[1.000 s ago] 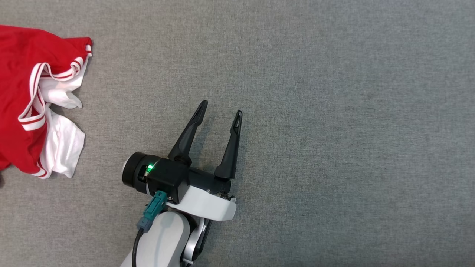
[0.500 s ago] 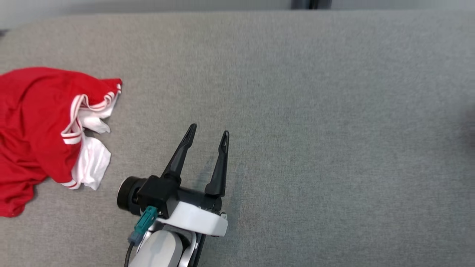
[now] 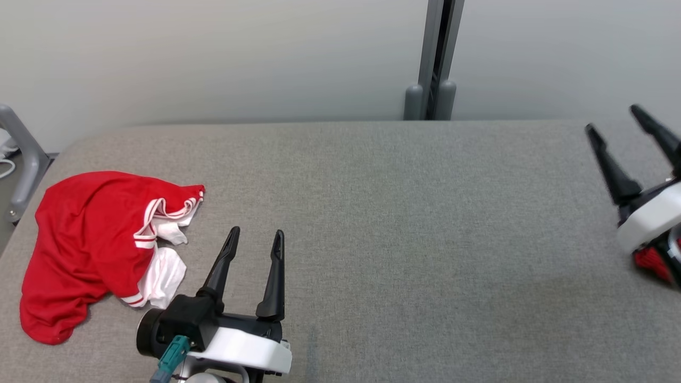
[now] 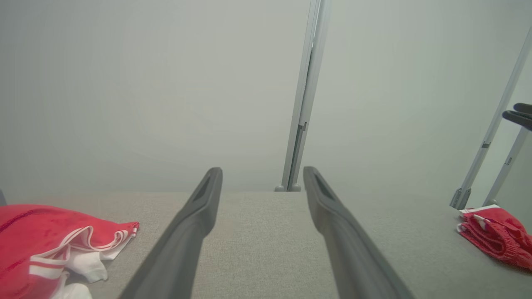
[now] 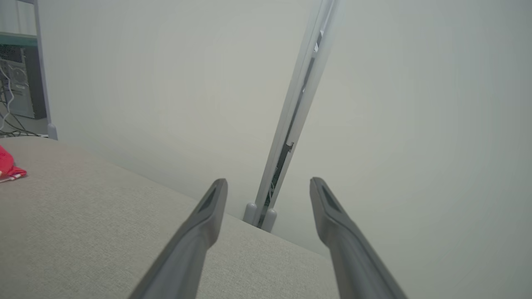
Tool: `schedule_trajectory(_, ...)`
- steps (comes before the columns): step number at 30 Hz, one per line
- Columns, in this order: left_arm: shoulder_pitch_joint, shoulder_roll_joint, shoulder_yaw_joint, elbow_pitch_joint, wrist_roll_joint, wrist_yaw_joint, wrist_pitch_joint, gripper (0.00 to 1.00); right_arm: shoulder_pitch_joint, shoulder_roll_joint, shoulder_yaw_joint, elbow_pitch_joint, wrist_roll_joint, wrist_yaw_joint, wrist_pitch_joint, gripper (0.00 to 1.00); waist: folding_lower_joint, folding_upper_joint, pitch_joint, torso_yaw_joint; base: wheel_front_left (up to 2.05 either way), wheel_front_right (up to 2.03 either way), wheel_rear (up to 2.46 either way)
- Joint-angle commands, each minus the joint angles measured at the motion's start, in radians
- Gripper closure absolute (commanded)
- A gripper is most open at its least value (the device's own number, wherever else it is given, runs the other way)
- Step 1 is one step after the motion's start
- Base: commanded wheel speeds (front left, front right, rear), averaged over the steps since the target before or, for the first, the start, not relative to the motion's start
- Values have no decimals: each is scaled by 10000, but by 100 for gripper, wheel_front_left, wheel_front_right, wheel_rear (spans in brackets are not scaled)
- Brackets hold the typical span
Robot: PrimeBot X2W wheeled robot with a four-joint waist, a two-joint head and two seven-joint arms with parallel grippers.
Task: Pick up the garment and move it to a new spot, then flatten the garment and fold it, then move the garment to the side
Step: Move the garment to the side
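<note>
On the left of the grey table [image 3: 404, 223], the red garment [image 3: 85, 250] with white trim lies crumpled. The left gripper [image 3: 256, 233] hovers just right of it on the near side, fingers spread and holding nothing. At the right edge, the right gripper [image 3: 611, 118] is likewise spread wide and empty, with another red cloth [image 4: 494, 236] near it.

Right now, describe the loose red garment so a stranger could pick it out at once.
Start at the grey padded table before the pale wall. At its left end, beside the open left hand, lies the garment, a crumpled red heap. White fabric and striped trim spill toward that hand, while the red bundle by the right hand is small and compact.
</note>
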Motion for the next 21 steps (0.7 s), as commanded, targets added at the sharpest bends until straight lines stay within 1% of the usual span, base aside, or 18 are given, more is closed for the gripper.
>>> schedule_trajectory(1, 80, 41, 95, -22, 26, -19, -41, 0, 392, 176, -350, -245, -277, -3, -47, 0, 0, 0, -244, 56, 0, 0, 0)
schedule_trajectory(4, 228, 41, 263, 25, 89, -111, -41, 0, 1571, 959, -1656, -1158, -1076, -3, -47, 0, 0, 0, -391, 142, 0, 0, 0)
schedule_trajectory(7, 356, 44, 430, 71, 99, -85, -41, 0, 2686, 1943, -3018, -1896, -1618, -3, -46, 0, 0, 0, -514, 193, 0, 0, 0)
schedule_trajectory(10, 554, 40, 528, 290, 81, -118, -41, 0, 3751, 3009, -3696, -2396, -2112, -3, -46, 0, 0, 0, -636, 208, 0, 0, 0)
schedule_trajectory(12, 641, 47, 629, 446, -13, -142, -41, 0, 4285, 3516, -4048, -2575, -2355, -6, -46, 0, 0, 0, -680, 208, 0, 0, 0)
schedule_trajectory(16, 809, 40, 713, 690, 27, -232, -41, 0, 5134, 4308, -4673, -2773, -2962, -3, -46, 0, 0, 0, -768, 221, 0, 0, 0)
schedule_trajectory(21, 932, 40, 798, 865, 58, -278, -41, 0, 5779, 4943, -5522, -2990, -3437, -3, -47, 0, 0, 0, -852, 206, 0, 0, 0)
